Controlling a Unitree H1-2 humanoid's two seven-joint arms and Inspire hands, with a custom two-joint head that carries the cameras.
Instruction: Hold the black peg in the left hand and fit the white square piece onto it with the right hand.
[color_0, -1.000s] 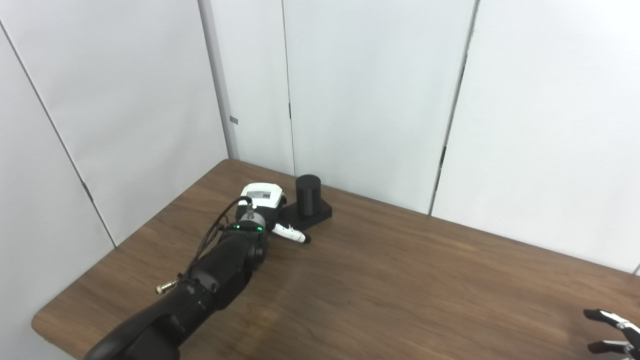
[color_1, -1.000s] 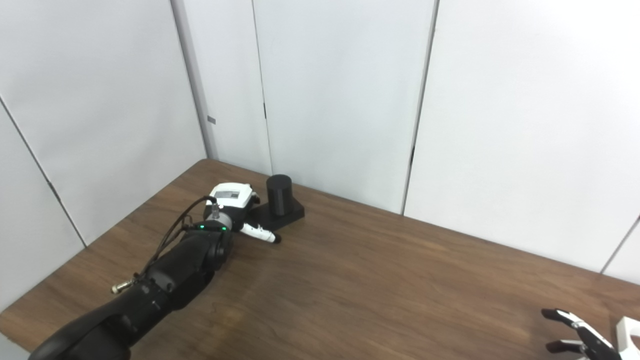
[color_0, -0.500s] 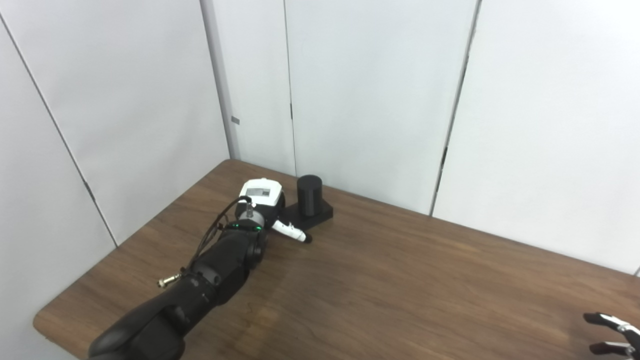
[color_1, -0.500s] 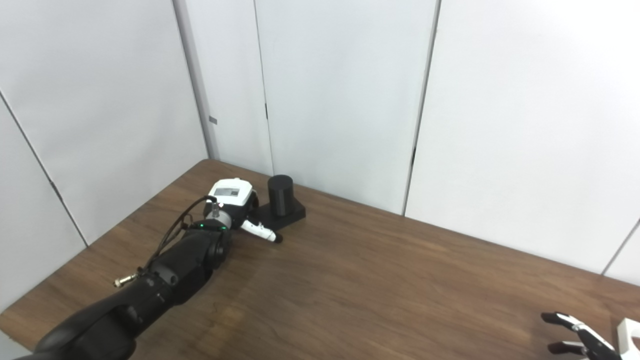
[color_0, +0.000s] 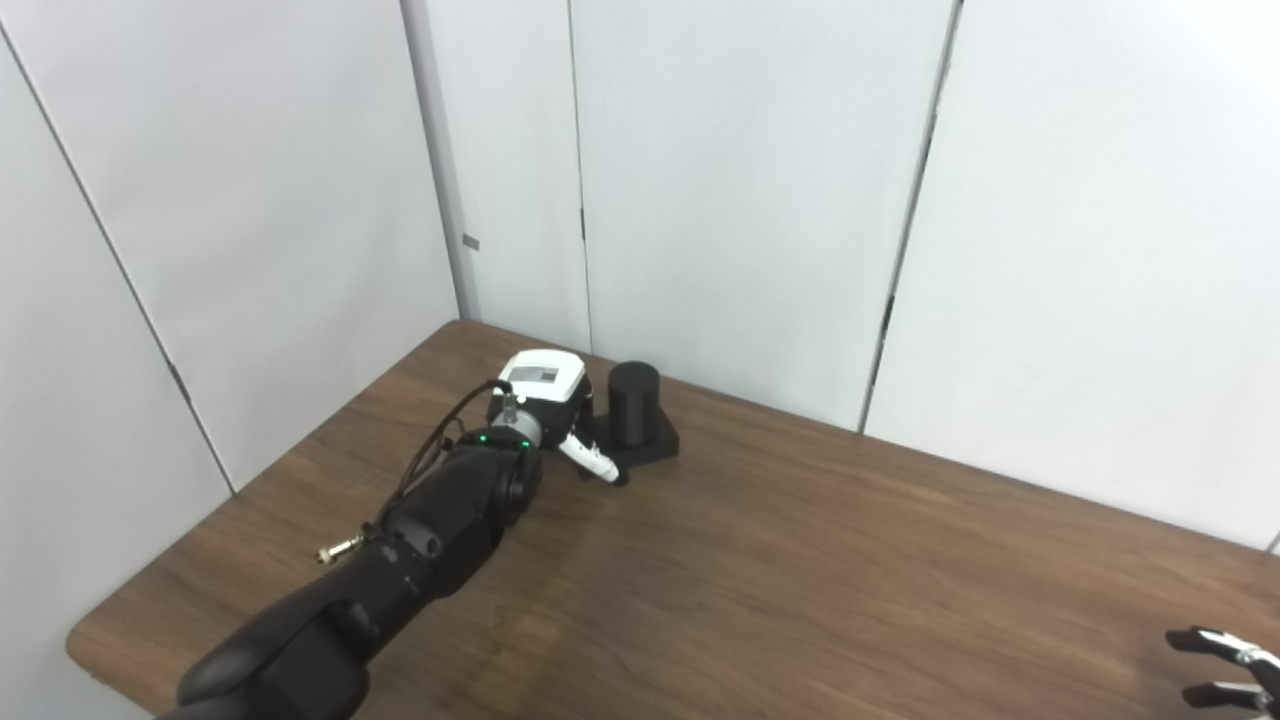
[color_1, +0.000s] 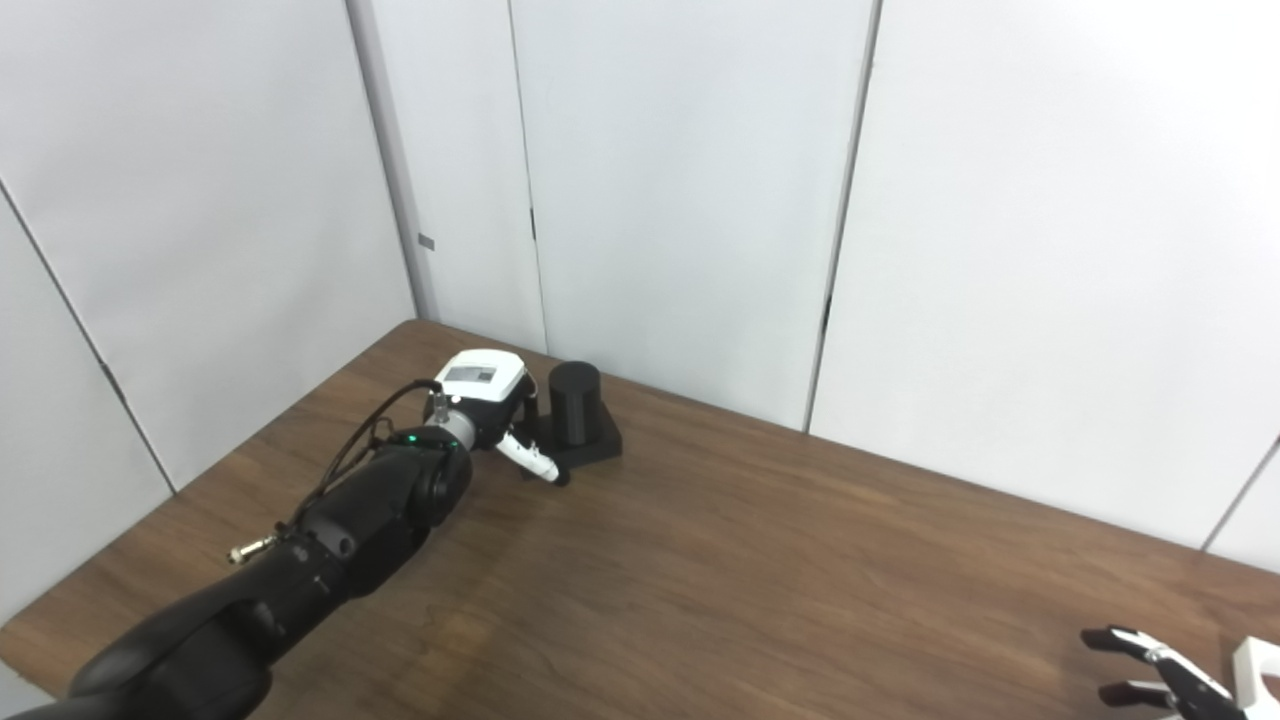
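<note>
The black peg (color_0: 634, 400), a short upright cylinder on a square black base, stands on the brown table (color_0: 800, 560) at its far left, near the wall. My left hand (color_0: 545, 400) is against the peg's left side, with its thumb lying along the base's front left corner. Its other fingers are hidden behind the hand's white back. My right hand (color_1: 1150, 670) is at the bottom right corner, fingers apart and empty. The white square piece (color_1: 1258, 668) lies on the table just right of it, cut off by the picture's edge and showing only in the right eye view.
White wall panels (color_0: 750, 200) stand close behind the table's far edge, right behind the peg. The table's left edge (color_0: 250, 490) runs close by my left forearm (color_0: 400, 560).
My left hand has moved right and a little farther away, and the peg has slid right with it. The thumb has swung in toward the base. The right hand has stayed still.
</note>
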